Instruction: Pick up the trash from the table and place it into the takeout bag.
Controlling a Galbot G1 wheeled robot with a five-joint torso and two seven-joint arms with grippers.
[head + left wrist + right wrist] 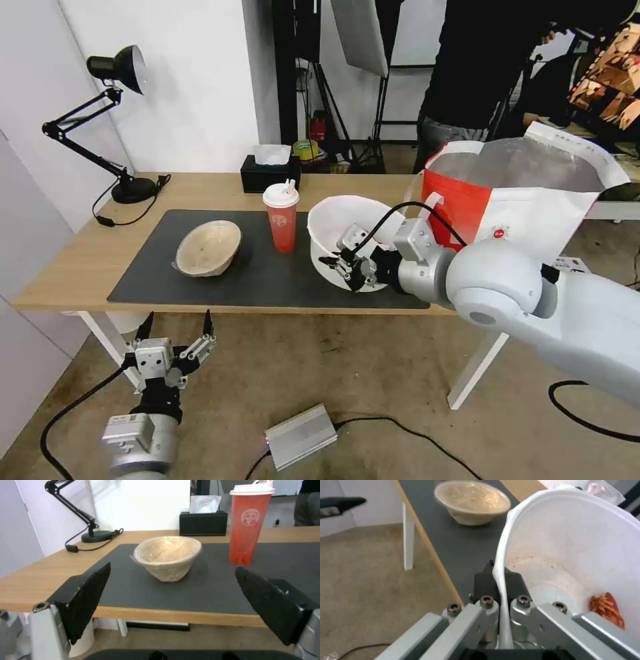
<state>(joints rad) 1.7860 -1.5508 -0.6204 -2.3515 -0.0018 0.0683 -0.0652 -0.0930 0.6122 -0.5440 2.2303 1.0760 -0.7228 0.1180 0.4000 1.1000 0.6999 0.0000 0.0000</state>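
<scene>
My right gripper is shut on the near rim of the large white bowl, which is tipped up over the mat. A red crayfish lies inside the bowl. The red drink cup with its white lid stands upright at the mat's middle. Left of it rests the beige pulp bowl. The takeout bag stands open at the table's right end. My left gripper hangs open in front of the table's front edge, facing the pulp bowl.
A black tissue box stands at the back of the table, and a black desk lamp with its cord at the back left. A silver power box and cables lie on the floor. A person stands behind the bag.
</scene>
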